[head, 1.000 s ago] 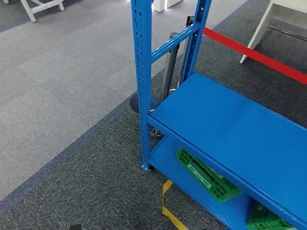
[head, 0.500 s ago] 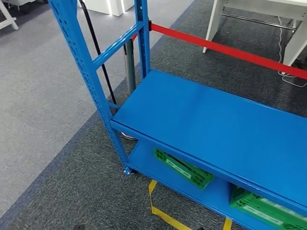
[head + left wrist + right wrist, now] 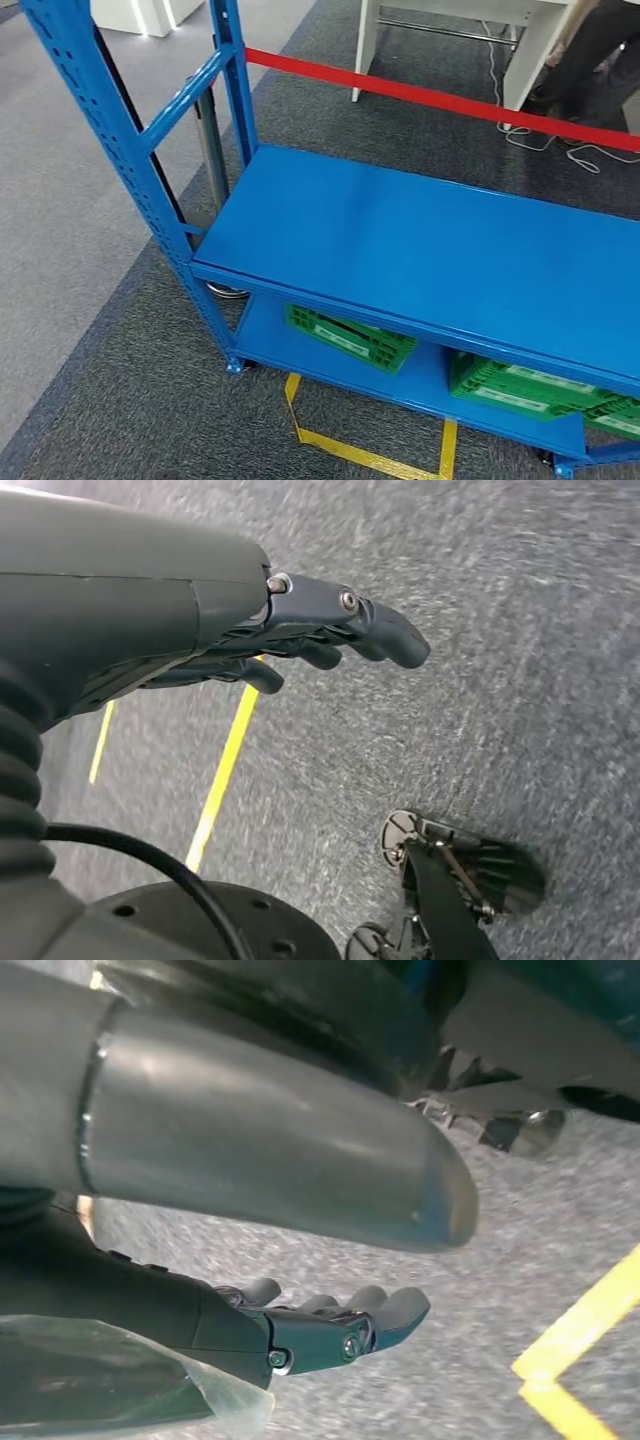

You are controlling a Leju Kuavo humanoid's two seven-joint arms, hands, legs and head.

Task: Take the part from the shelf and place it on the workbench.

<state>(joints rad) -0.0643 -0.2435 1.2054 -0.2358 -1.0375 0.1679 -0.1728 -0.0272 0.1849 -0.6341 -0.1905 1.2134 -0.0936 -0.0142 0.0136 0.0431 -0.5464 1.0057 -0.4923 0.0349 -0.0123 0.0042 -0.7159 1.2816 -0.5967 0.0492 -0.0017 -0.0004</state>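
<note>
The blue shelf (image 3: 423, 250) runs across the middle of the head view, its upper board bare. On the lower board, toward the lower centre and lower right of the frame, lie flat green lattice trays (image 3: 349, 338), one near the left post and more (image 3: 528, 390) under the right end. These seem to be the parts to fetch, though which one is meant cannot be told. A red barrier tape (image 3: 453, 100) crosses the upper part of the frame behind the shelf, and yellow floor tape (image 3: 362, 450) marks the carpet at the lower centre.

The left hand (image 3: 317, 640) hangs over the carpet, fingers (image 3: 377, 630) extended and released, grasping nothing. The right hand (image 3: 332, 1325) likewise, fingers (image 3: 392, 1310) outstretched, nothing in them.

The tray looks like stiff moulded plastic, probably light and not fragile. Its open ribs should give purchase, so taking hold along a long edge seems best.
</note>
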